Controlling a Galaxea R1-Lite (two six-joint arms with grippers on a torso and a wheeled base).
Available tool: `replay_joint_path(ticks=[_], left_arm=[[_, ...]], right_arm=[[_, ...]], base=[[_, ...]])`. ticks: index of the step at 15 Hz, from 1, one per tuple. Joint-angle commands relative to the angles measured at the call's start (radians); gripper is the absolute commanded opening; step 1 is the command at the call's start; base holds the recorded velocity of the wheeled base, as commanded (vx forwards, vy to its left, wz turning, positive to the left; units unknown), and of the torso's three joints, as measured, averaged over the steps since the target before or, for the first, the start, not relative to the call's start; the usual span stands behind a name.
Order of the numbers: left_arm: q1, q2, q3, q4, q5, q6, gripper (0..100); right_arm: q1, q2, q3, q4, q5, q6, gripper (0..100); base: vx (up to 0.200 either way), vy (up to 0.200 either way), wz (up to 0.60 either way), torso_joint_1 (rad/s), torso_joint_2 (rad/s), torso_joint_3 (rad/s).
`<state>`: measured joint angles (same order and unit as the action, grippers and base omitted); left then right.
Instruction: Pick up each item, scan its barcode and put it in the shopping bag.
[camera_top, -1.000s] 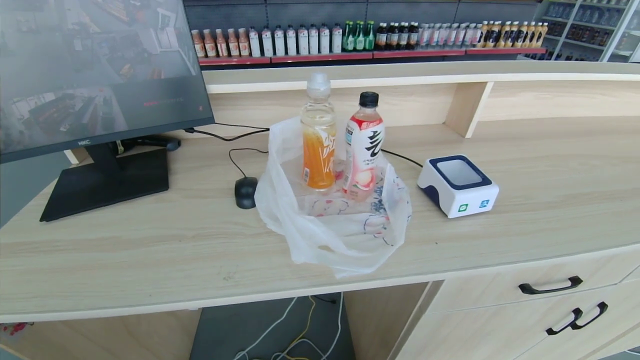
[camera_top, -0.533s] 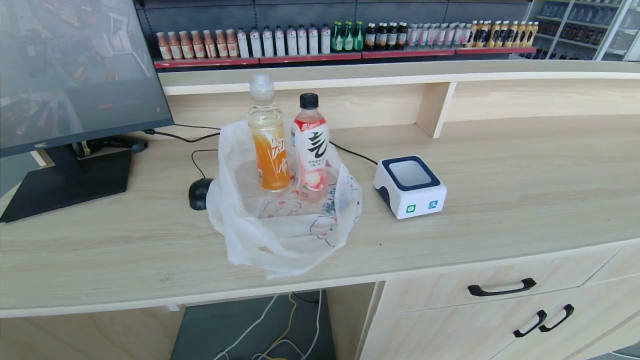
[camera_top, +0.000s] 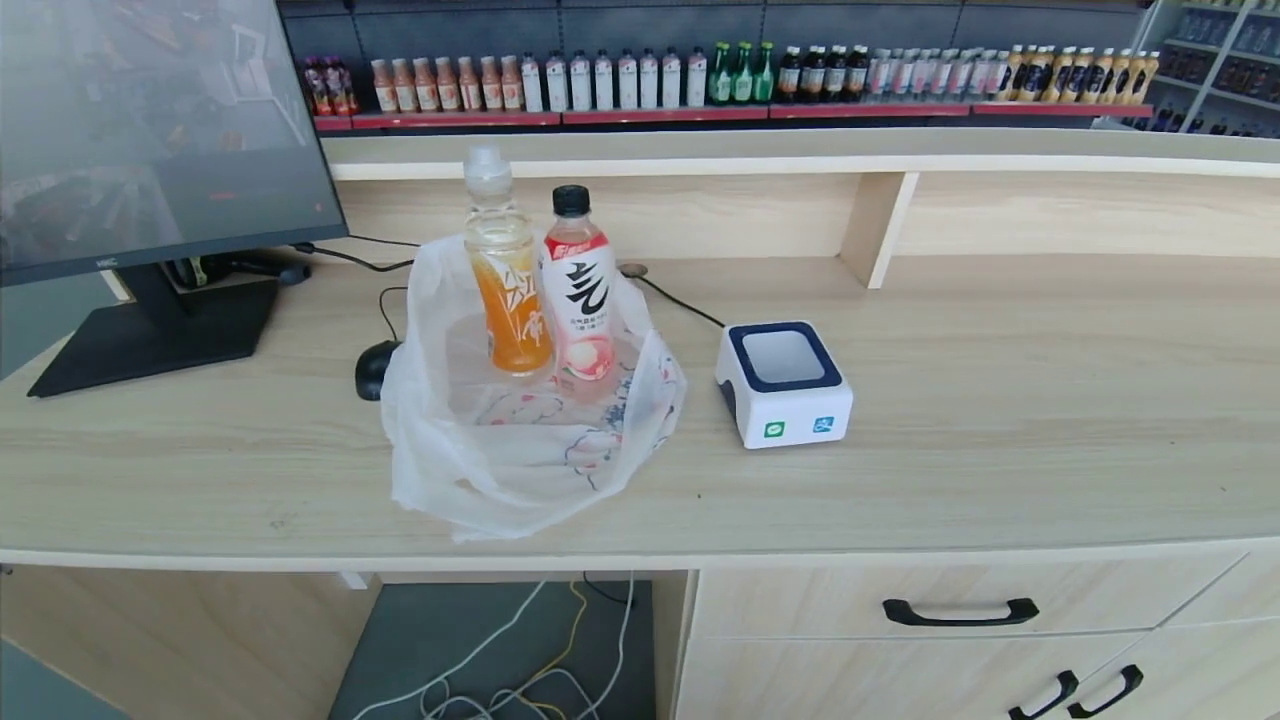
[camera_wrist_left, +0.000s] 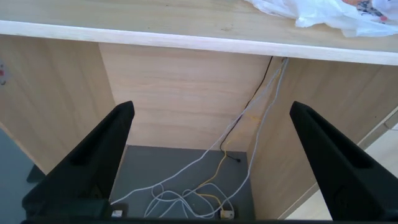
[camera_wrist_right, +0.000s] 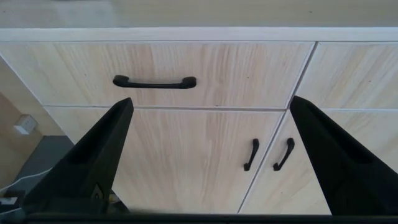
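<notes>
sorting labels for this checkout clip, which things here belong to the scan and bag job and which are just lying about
Job: orange drink bottle and pink-label bottle, both standing in the shopping bag; scanner.

Lying about: monitor, mouse, shelf bottles behind the counter.

Large black character on the label of the pink bottle (camera_top: 578, 305); small green and blue icons on the scanner (camera_top: 786, 398)
</notes>
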<state>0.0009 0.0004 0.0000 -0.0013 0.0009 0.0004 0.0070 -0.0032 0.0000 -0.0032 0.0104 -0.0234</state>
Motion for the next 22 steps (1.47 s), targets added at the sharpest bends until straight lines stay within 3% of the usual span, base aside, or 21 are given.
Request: replay_joint_path(ticks=[1, 8, 22], left_arm=[[0.001, 0.0, 0.0, 0.0, 0.001, -0.002, 100], [0.001, 0.0, 0.0, 0.0, 0.001, 0.0, 100], [0.001, 0.0, 0.0, -0.002, 0.001, 0.0, 100]], right_arm=[[0.001, 0.003, 0.0, 0.0, 0.0, 0.0, 100], [0.001, 0.003, 0.0, 0.0, 0.0, -0.001, 100], [0.001, 0.003, 0.0, 0.0, 0.0, -0.001, 100]], base=[[0.0, -0.2, 0.0, 0.007, 0.0, -0.002], [0.0, -0.2, 0.0, 0.0, 0.0, 0.005], [0.0, 0.0, 0.0, 0.0, 0.0, 0.0]])
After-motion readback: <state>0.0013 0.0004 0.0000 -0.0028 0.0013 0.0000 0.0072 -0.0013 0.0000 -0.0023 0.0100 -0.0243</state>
